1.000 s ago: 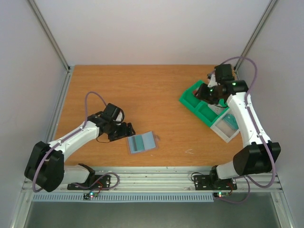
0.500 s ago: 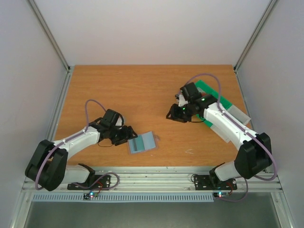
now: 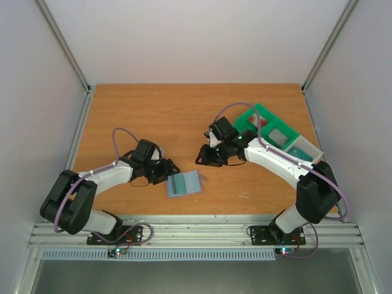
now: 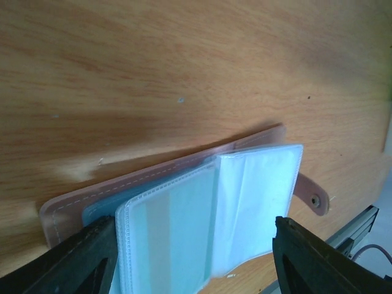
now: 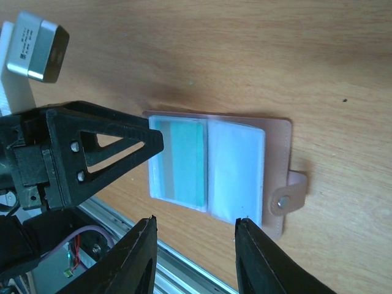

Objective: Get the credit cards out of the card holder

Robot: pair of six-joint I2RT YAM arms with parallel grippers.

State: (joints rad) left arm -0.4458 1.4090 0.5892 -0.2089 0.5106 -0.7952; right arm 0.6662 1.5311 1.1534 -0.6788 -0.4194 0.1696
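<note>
Left wrist view: the holder (image 4: 196, 208) runs off frame at 6 o'clock, its near corners behind the left fingers (image 4: 67, 263), themselves cropped. From above, the right arm (image 3: 275, 160) covers the tray (image 3: 245, 120) on its 7 o'clock side; its contents are too small to name.

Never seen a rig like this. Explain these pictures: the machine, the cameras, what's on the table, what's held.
Two robot arms are bolted at the near edge of a wooden table, each ending in a two-finger gripper. The wide picture looks down from above and behind them; both close-ups come from cameras on the wrists. On the table lie an open card holder, a teal card in one clear sleeve, and a green tray off to the right. The left gripper sits at the holder's edge, jaws apart; the right gripper hovers above it, also open. Neither visibly grips anything.
</note>
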